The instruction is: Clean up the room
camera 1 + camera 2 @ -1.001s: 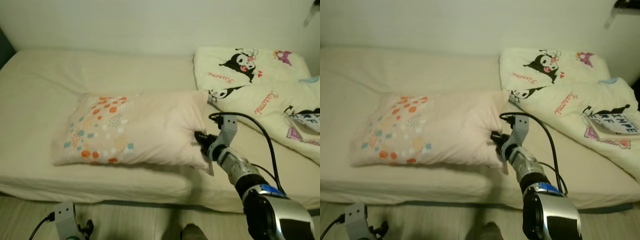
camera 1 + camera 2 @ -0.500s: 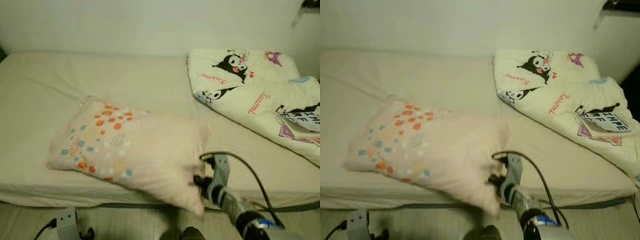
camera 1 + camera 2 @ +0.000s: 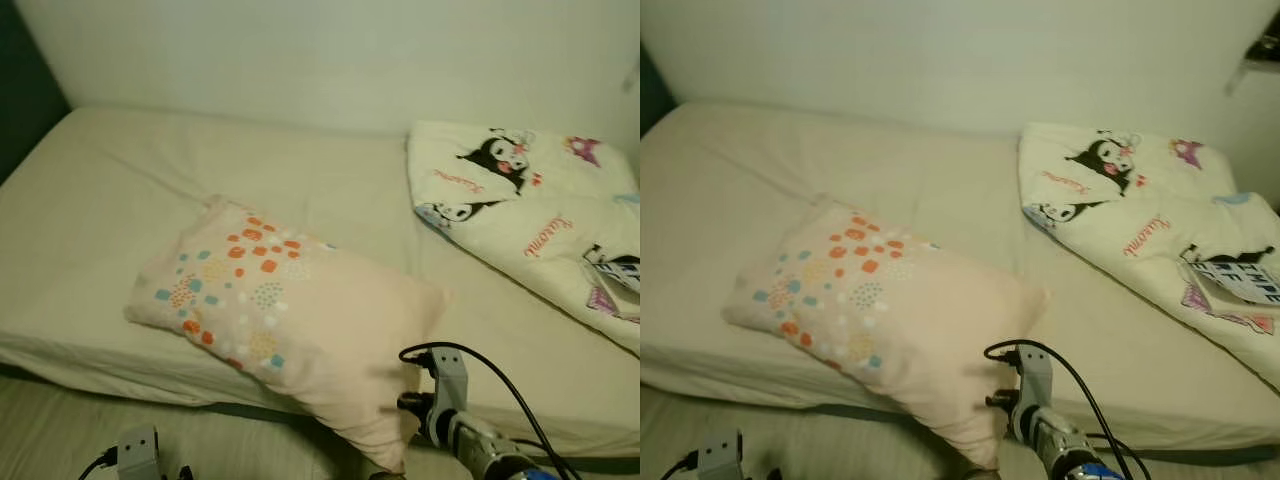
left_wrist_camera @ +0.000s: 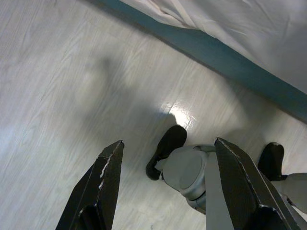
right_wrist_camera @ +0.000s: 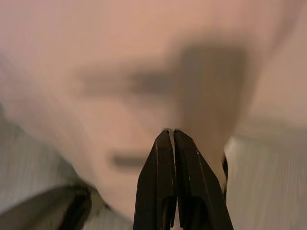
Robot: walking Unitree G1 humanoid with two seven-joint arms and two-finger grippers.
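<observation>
The right gripper (image 3: 408, 402) is shut on nothing, just over the near right corner of the pillow (image 3: 290, 320) at the front edge of the bed (image 3: 120, 180); in the right wrist view its two black fingers (image 5: 165, 172) are pressed tight together with pale, blurred pillow fabric all around their tips. The pillow — pale peach, with orange, teal and cream dots on its left end — lies at a slant across the mattress, its dotted end on the bed and its near right corner hanging over the front edge toward the floor (image 4: 57, 76). A black cable (image 3: 500, 375) loops up from the right wrist. To the right of the pillow and apart from it, a cream comforter (image 3: 1140, 230) printed with black-and-white cartoon characters is heaped against the wall (image 3: 330, 50), and a book or magazine with dark lettering (image 3: 1238, 282) rests on its right part. The left gripper (image 4: 165, 191) hangs low beside the bed, its fingers spread wide apart with nothing between them, pointing down at the pale wood-look floor — the robot's own dark foot (image 4: 165, 151) lies beneath it, and the teal base of the bed frame (image 4: 230, 62) runs just beyond.
</observation>
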